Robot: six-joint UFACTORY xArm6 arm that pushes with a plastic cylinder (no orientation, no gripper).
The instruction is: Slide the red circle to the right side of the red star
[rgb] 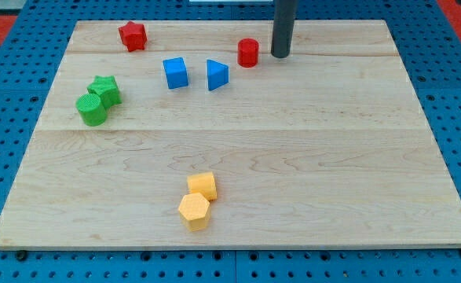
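Observation:
The red circle [248,53] stands near the view's top, right of centre. The red star [133,36] lies near the top left of the wooden board [309,157]. The circle is well to the right of the star, with a wide gap between them. My tip [280,55] rests on the board just right of the red circle, a small gap apart from it.
A blue cube [176,73] and a blue triangle [217,75] sit between star and circle, slightly lower. A green star [104,90] and a green circle [92,109] touch at the left. Two yellow blocks [202,185] [194,211] sit near the bottom.

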